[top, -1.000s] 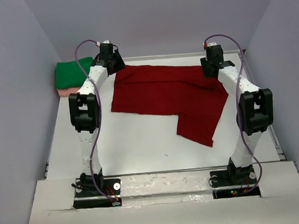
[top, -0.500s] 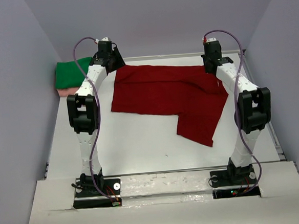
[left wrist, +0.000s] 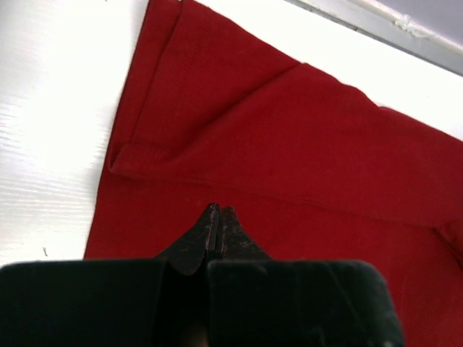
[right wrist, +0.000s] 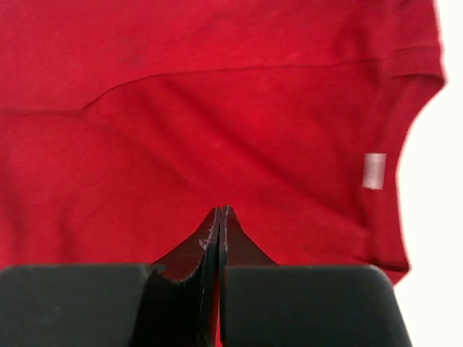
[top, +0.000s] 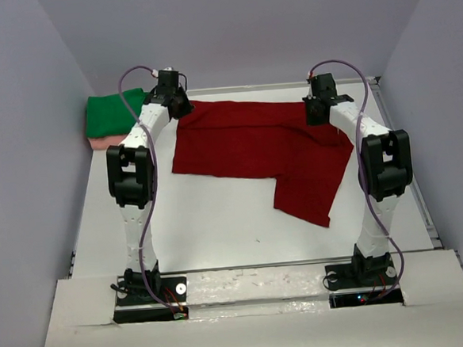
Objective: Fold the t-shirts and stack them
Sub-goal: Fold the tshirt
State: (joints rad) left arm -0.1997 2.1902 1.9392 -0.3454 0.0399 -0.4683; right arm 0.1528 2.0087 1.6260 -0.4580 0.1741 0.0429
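- Since the earlier frames, the right gripper (right wrist: pixel 219 210) has been brought inward along the far edge of the red t-shirt (top: pixel 253 144). The left gripper (left wrist: pixel 219 209) has been shifted only slightly.
- At the far left, a folded green t-shirt (top: pixel 110 112) is seen lying on a pink garment (top: pixel 100 141), just beside the red one.
- The left jaws are pressed together over red cloth near a sleeve fold.
- The red t-shirt is spread on the table (top: pixel 219 222) towards its far edge. Folding is judged under way, with one long side already folded over, and the far edge would need to be gripped at both ends.
- The right jaws are likewise pressed together, near a white label (right wrist: pixel 374 171).
- No fabric looks pinched, as the closed tips are seen above the cloth. The right wrist view is blurred.
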